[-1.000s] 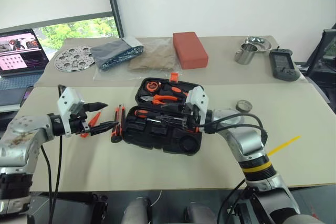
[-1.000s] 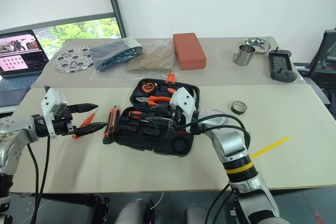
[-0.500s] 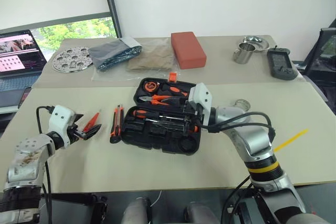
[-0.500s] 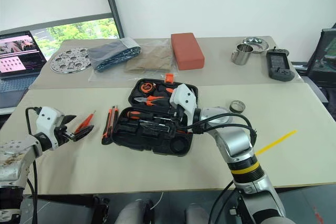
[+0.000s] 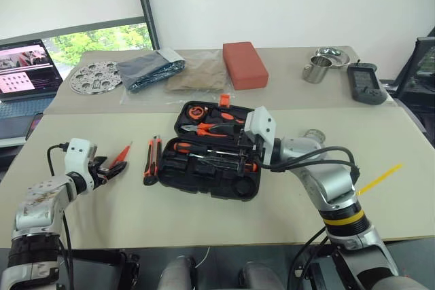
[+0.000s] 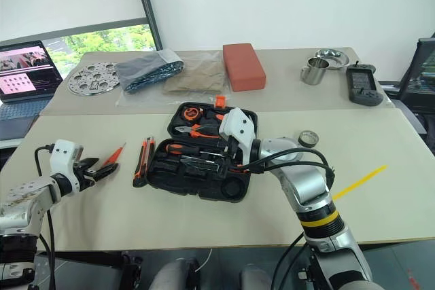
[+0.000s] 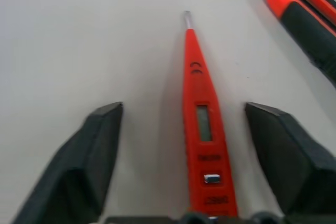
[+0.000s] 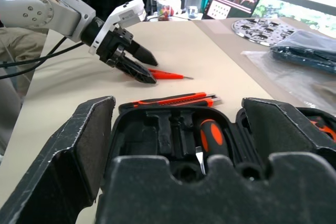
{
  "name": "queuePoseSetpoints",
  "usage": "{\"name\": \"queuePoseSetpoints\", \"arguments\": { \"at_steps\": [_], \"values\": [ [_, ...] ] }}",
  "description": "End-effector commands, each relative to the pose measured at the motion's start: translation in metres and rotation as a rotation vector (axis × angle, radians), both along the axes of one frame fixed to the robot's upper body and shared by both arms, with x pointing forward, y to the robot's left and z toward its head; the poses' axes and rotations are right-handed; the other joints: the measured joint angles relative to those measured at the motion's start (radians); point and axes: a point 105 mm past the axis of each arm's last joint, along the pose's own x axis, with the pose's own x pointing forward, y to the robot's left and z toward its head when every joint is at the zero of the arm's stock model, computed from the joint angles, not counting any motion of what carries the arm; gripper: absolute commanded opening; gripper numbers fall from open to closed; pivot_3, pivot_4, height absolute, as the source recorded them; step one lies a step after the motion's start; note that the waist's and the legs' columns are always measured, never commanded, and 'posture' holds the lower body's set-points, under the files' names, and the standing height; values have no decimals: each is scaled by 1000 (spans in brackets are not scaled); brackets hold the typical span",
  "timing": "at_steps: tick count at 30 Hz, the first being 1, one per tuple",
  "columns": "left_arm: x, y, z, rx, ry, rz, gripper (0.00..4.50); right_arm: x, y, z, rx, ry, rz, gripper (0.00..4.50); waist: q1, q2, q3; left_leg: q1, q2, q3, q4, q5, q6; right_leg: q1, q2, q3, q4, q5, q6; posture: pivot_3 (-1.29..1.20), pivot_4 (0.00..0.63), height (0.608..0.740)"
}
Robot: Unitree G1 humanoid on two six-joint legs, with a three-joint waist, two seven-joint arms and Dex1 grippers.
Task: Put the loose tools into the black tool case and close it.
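Lying open, the black tool case (image 5: 211, 157) awaits several tools. At its nine o'clock, the utility knife (image 5: 150, 160) and orange screwdriver (image 7: 202, 129) remain on the tabletop (image 5: 204, 215). The left pincer (image 7: 191, 161) straddles that screwdriver, not clenched; the right pincer (image 8: 178, 129) hovers released above the case.

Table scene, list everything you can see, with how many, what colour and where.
black tool case: one, open, table centre, orange-handled tools inside
orange tester screwdriver: one, left of case, lying between the left gripper's fingers
utility knife: one, orange-and-black, just left of case
tape roll: one, grey, right of case
red block: one, far table
steel cup: one, far right
laptop: one, far left
left gripper: open around the screwdriver
right gripper: open, over the case
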Motion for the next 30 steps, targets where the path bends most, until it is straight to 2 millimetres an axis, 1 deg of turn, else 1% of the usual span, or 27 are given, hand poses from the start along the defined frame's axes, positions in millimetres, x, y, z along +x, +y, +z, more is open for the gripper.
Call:
{"name": "queuePoseSetpoints", "arguments": {
  "at_steps": [1,3,4,5,6,8,10,11,14,16,17,18,20,21,22,24,27,30],
  "values": [
    [-9,-5,-20,-19,82,-19,2051,-6,1,9,12,-40,12,4500,0,0,0,0,0,0,0,0,0,0,0,0,0,0,0,0,150,740],
    [-8,-5,-19,-16,77,-24,1353,-6,1,9,12,-41,10,4500,0,0,0,0,0,0,0,0,0,0,0,0,0,0,0,0,150,740],
    [-5,-6,-13,-10,43,-40,924,-5,0,9,13,-41,6,4500,1,0,0,0,0,0,0,0,0,0,0,0,0,0,0,0,150,740],
    [-2,-7,-7,-4,8,-55,628,-4,-1,9,13,-41,2,4500,2,0,0,0,0,0,0,0,0,0,-1,0,0,0,0,0,150,740],
    [1,-6,1,3,-26,-72,495,-4,-2,9,14,-41,-1,4500,3,0,0,0,0,0,0,0,0,0,-1,0,0,0,0,0,150,740],
    [7,-4,17,3,-68,-103,498,-4,-5,11,26,-39,-8,4500,4,0,0,0,-1,0,0,0,0,0,-1,0,0,0,0,0,150,740],
    [13,-7,35,-5,-117,-153,498,-4,-8,13,38,-35,-14,4500,6,-1,1,-1,-1,0,0,0,0,0,-1,-1,-1,0,0,0,150,740],
    [17,-12,45,2,-143,-198,498,-4,-10,13,42,-34,-17,4500,5,-2,1,-2,-1,0,0,0,0,-1,-1,-1,-1,0,0,0,150,740],
    [24,-25,65,32,-198,-328,498,-4,-14,13,48,-29,-24,4500,4,-3,1,-3,-1,0,0,0,-1,-1,-1,-1,-1,0,0,0,150,740],
    [29,-54,92,26,-269,-523,498,-8,-23,13,58,-28,-20,4500,4,-3,1,-3,-1,0,0,0,-1,-1,-1,-1,-1,0,0,0,150,740],
    [30,-66,101,34,-290,-611,498,-10,-27,13,61,-25,-18,4500,7,-3,1,-3,-1,0,0,0,-1,-1,0,-1,-1,0,0,0,150,740],
    [31,-79,109,46,-307,-705,498,-11,-32,12,61,-19,-21,4500,10,-3,1,-3,-2,0,0,0,-1,-1,0,-2,-1,0,0,0,150,740],
    [31,-98,118,51,-326,-841,498,-13,-40,10,62,-13,-31,4500,12,-3,1,-3,-2,1,0,0,-1,-1,0,-2,-2,0,0,0,150,740],
    [30,-110,122,51,-333,-927,498,-14,-47,10,68,-13,-43,4500,11,-3,1,-3,-2,1,0,0,-1,-1,0,-1,-2,0,0,0,150,740],
    [29,-117,123,54,-330,-990,498,-15,-52,10,75,-19,-57,4500,11,-3,1,-3,-3,1,0,0,-1,-1,0,-1,-2,0,0,0,150,740],
    [28,-129,116,117,-288,-1134,498,-19,-64,9,81,-23,-74,4500,6,-3,1,-3,-3,2,0,0,0,-1,1,0,-3,0,0,0,150,740],
    [30,-133,99,239,-190,-1268,498,-20,-75,6,73,-20,-113,4500,-3,-3,1,-3,-2,2,0,0,0,-1,3,0,-3,0,0,0,150,740],
    [37,-136,86,358,-140,-1342,498,-21,-80,5,69,-22,-140,4500,-7,-3,1,-2,-2,1,0,0,0,-1,4,1,-3,0,0,0,150,740]
  ]
}}
